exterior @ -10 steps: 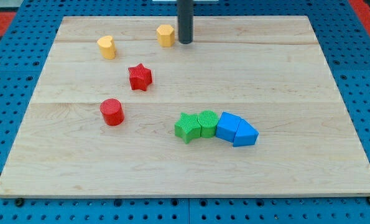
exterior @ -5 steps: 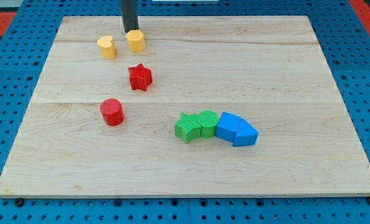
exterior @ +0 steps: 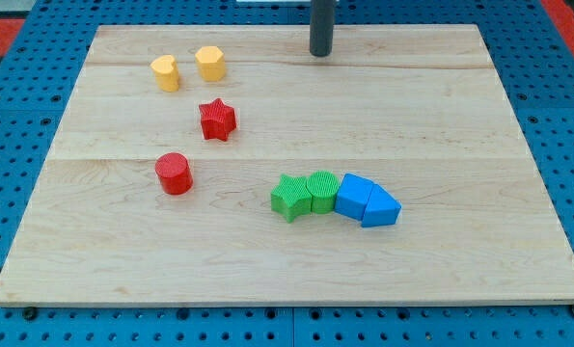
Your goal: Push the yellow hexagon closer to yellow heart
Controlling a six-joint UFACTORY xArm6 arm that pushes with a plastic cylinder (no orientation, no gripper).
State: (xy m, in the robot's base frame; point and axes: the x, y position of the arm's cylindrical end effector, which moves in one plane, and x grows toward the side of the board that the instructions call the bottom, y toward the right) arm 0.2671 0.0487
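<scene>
rod: cut off by the view's top
my tip [exterior: 321, 54]: well right of hexagon [exterior: 210, 64] (no claw fitted)
hexagon: just beside heart [exterior: 166, 72]

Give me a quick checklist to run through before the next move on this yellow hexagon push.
1. Yellow hexagon close beside yellow heart, narrow gap: ok.
2. My tip off the hexagon, well toward the view's right: ok.
3. Red star clear of both yellow blocks: ok.
4. Red cylinder out of the way: ok.
5. Whether this gap is close enough: cannot tell.
</scene>
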